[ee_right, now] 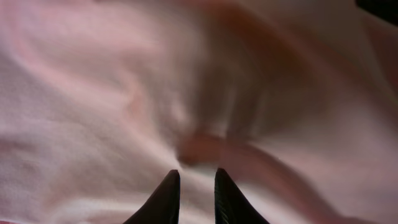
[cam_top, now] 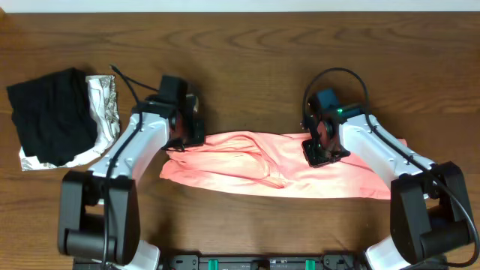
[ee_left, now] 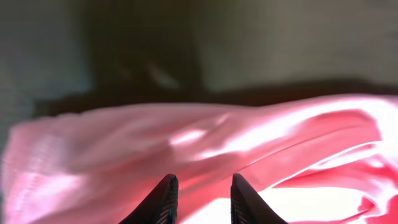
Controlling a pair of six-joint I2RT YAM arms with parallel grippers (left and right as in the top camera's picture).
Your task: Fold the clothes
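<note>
The clothes, a salmon-pink T-shirt point(cam_top: 277, 169), lie gathered in a long, wrinkled band across the middle of the table. My left gripper point(cam_top: 180, 142) sits at the band's upper left corner. In the left wrist view its fingers point(ee_left: 202, 177) stand a little apart over the pink fabric point(ee_left: 124, 149), with nothing clamped between them. My right gripper point(cam_top: 315, 154) is on the upper edge, right of centre. Its fingers point(ee_right: 197, 171) show a narrow gap and point down at a crease in the cloth point(ee_right: 93, 93). The shirt's lettering is hidden.
A black folded garment point(cam_top: 49, 112) lies at the far left on a silvery-white patterned cloth point(cam_top: 105, 101). Bare wooden tabletop point(cam_top: 247, 67) stretches behind the shirt. Both arm bases stand at the front edge.
</note>
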